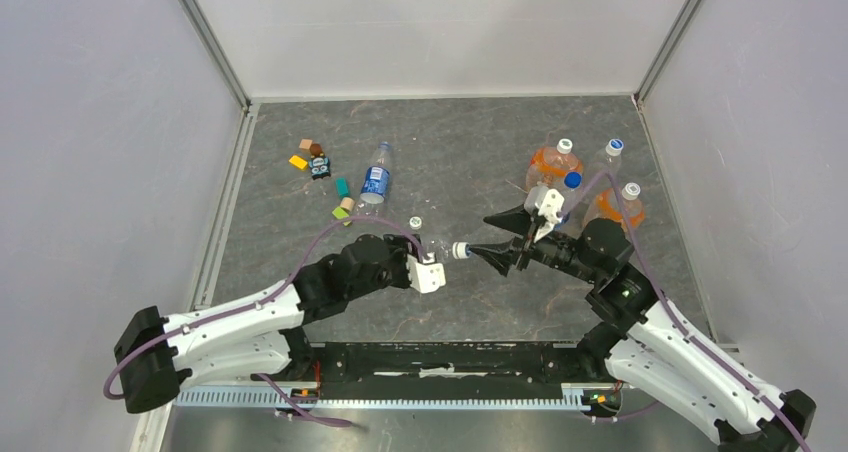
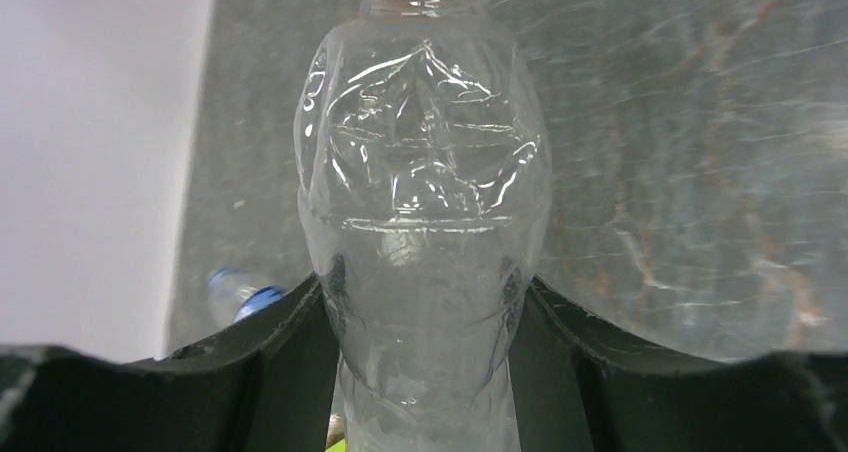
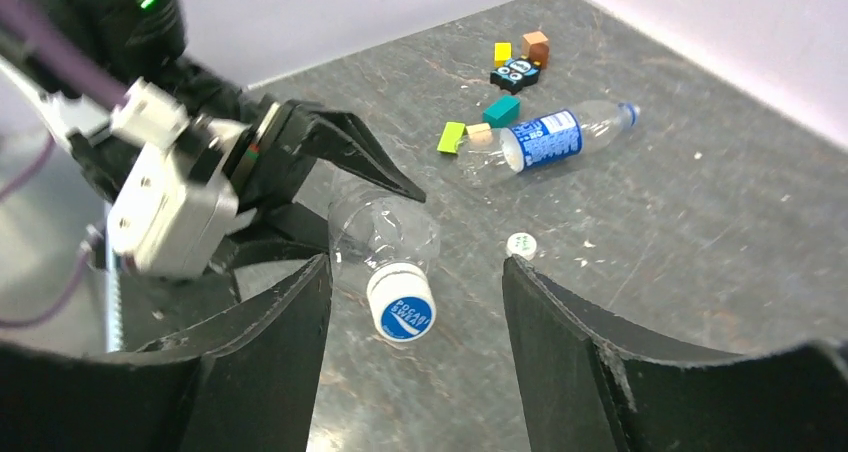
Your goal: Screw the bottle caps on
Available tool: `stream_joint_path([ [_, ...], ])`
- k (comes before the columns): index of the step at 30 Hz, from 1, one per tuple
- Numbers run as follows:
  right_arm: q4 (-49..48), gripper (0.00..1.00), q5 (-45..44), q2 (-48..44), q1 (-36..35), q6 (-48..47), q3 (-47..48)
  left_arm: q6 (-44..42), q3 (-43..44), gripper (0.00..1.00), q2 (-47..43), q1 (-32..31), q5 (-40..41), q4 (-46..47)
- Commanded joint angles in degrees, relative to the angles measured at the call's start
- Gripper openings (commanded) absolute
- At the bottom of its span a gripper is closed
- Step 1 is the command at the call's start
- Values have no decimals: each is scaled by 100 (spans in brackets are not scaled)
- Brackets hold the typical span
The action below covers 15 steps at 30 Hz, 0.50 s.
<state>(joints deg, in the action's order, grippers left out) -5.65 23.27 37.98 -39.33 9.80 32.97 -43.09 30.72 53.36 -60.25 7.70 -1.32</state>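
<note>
Right gripper [image 3: 413, 269] gapes wide, fingers short of white cap [image 3: 401, 314] on unlabelled bottle [image 3: 383, 234], not touching. Left gripper [image 2: 425, 292] clamps that bottle's body; second cap [image 3: 521, 243] lies on table [image 3: 700, 272].

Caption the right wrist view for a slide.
Left gripper holds unlabelled bottle, cap on, toward open right gripper; loose cap beyond.

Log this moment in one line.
left gripper: shut on unlabelled bottle | cap: on its mouth | right gripper: open short of cap | second cap: loose on table | labelled bottle: lying down
</note>
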Motion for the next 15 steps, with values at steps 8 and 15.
stream_joint_path([
  [8, 1594, 69, 1568, -669, 9, -4242, 262, 790, 726, 2, 337, 626, -2570, -1137],
  [15, 2494, 65, 2268, -322, -3, -5520, 516, 758, 804, 2, 425, 700, -3137, -1236],
])
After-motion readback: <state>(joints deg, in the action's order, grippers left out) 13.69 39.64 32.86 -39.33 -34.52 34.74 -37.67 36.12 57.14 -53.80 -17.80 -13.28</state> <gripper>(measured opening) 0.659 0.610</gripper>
